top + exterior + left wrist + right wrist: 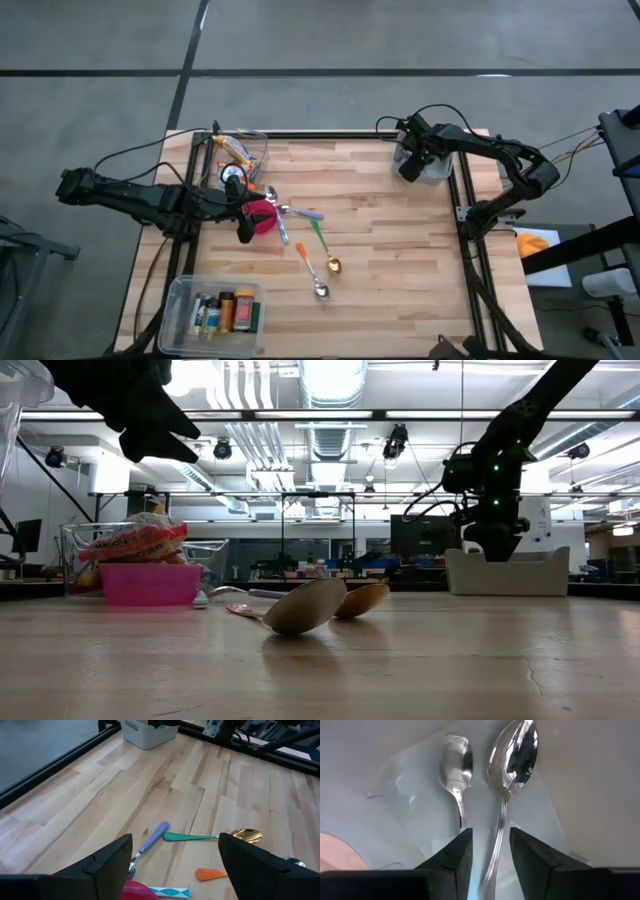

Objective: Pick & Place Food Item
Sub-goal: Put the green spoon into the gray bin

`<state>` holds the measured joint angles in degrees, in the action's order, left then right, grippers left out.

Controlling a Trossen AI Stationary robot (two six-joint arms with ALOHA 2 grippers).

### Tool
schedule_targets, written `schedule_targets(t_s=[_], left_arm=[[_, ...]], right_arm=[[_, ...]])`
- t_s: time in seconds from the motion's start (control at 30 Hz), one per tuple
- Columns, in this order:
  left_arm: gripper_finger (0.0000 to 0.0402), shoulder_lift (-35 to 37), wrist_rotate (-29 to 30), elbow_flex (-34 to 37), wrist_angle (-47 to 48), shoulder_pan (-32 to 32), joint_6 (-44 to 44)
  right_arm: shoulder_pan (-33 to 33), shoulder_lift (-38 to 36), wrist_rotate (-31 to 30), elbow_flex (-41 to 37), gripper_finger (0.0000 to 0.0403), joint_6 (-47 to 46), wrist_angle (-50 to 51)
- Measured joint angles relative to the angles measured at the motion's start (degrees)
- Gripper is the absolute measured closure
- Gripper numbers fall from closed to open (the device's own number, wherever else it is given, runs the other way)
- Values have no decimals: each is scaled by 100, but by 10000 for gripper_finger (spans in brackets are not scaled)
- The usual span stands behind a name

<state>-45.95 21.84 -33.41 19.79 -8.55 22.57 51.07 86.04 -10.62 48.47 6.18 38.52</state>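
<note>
- Broadly, the task names a food item, but what is being placed is a spoon; the only food in sight, the packets [135, 542], sits untouched in a clear box [257, 143] at the far left of the tabletop [400, 260].
- At the near left corner a tub [175, 300] of small bottles plays no visible part.
- Above a pink bowl [150, 583] hangs the left tool [175, 842], its fingers wide apart with nothing between them; this arm looks to be waiting.
- Across the middle lie the loose spoons, among them a blue-handled one [152, 835], a green-handled gold one [190, 837] and an orange-handled silver one [334, 266]. I judge these to be the work left, if all of them are meant to go the same way.
- At the far right the right tool [490, 832] is down inside the white bin [505, 572].
- Its fingers stand a little apart, and the spoon [512, 750] runs up between them with a gap showing on one side, so the tool reads as open, not pinching.
- My judgement is that this placing is all but done: the spoon is inside the bin, and what remains is to lift the tool clear.
- As for looks, the spoon is bright polished metal with a slim handle, bowl end pointing away from the tool and lying against the bin's pale, glossy inside.
- Beside it shows a second, duller spoon shape [455, 762]; whether it is another spoon or a reflection I cannot tell.
</note>
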Motion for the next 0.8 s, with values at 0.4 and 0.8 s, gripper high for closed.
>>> schedule_targets(t_s=[0.4, 0.8], left_arm=[[104, 0, 0, 0, 2, 1, 0], [104, 0, 1, 0, 2, 0, 0]], right_arm=[[-11, -929, -130, 82, 262, -322, 11], [-105, -2718, 1866, 153, 262, -2121, 2]])
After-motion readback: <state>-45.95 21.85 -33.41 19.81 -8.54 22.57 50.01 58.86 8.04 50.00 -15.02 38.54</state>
